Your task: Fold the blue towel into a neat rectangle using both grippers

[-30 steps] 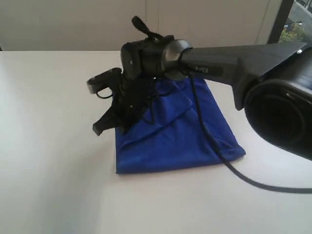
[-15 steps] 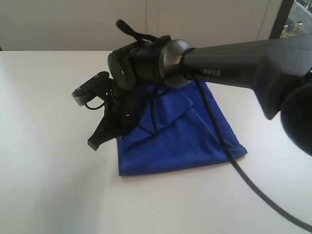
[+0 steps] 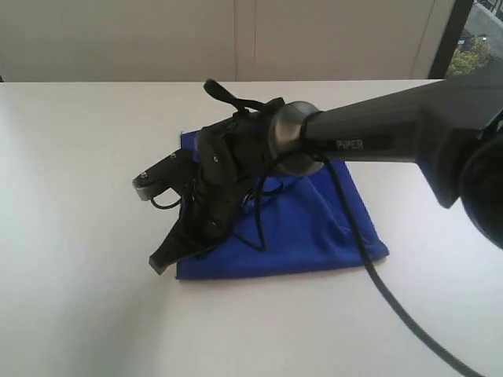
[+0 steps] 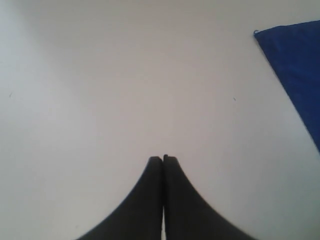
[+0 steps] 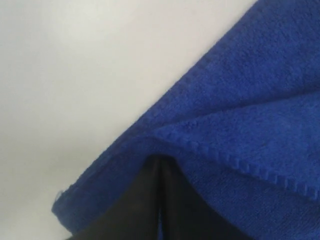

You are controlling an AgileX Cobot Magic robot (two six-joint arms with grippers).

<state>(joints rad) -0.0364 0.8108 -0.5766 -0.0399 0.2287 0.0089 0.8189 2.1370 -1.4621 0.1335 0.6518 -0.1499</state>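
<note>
Cataloguing, item one: blue towel (image 3: 314,228), already doubled into a rough rectangle, flat on the white table (image 3: 78,236). Light wrinkles across the top layer. One layer's hemmed edge stopping short of the border beneath (clear in the right wrist view). Near-left corner partly hidden behind the wrist in the exterior view.

Item two: right gripper (image 3: 161,263), set across the middle at the towel's near-left corner. Jaws pressed together, tips (image 5: 160,161) lying against the blue towel (image 5: 250,100) just by the hem line. No fabric visible between the fingers, so judged as pressing, not pinching. Black cable (image 3: 369,259) trailing over the towel's right part.

Item three: left gripper (image 4: 163,159), jaws likewise together, nothing held, over bare table. One corner of the blue towel (image 4: 300,65) well off to the side. Not found in the exterior view.

Step in hand (a judgement only): squaring and smoothing the fold near that corner.

Handling notes:
- Slide the closed tips outward along the hem, low and slow, flattening without dragging the top layer out of line.
- Lift clear before turning the wrist.
- Mind the cable, liable to snag and ruffle the cloth.
- Bring the idle left gripper in to pin the far side against creeping layers.

Outstanding: edges to align, wrinkles to clear.
</note>
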